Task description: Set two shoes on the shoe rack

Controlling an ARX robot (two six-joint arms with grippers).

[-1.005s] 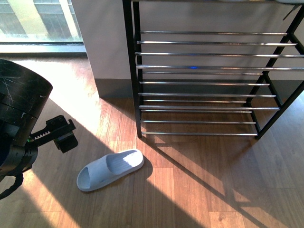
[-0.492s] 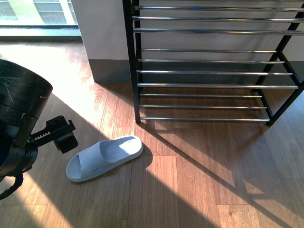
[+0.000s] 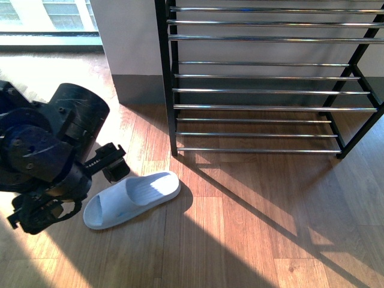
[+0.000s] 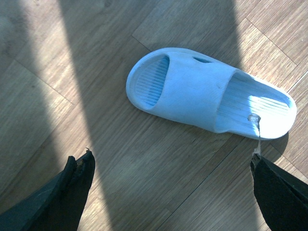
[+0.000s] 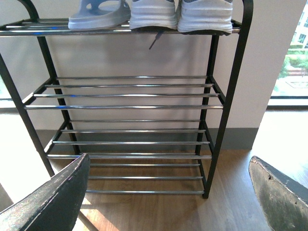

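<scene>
A pale blue slide sandal (image 3: 132, 199) lies on the wooden floor in front of the shoe rack's (image 3: 258, 90) left end. My left gripper (image 3: 115, 167) hovers just beside its strap, open. In the left wrist view the sandal (image 4: 207, 94) lies flat below the open left gripper (image 4: 171, 161), a little ahead of the fingertips. The right gripper (image 5: 168, 166) is open and empty, facing the shoe rack (image 5: 130, 107). On the rack's top tier sit another blue slide (image 5: 98, 14) and two white sneakers (image 5: 154, 12) (image 5: 207, 14).
A grey wall with a dark skirting board (image 3: 135, 84) stands behind the rack, with a bright window (image 3: 48, 18) at the far left. The rack's lower tiers (image 5: 130, 143) carry nothing. Sunlight and deep shadow stripe the floor (image 3: 252, 228).
My left arm has swung to the right toward the sandal, bringing its gripper close beside it. The front view shifted a second ago, then held still. The sandal lies where it was.
</scene>
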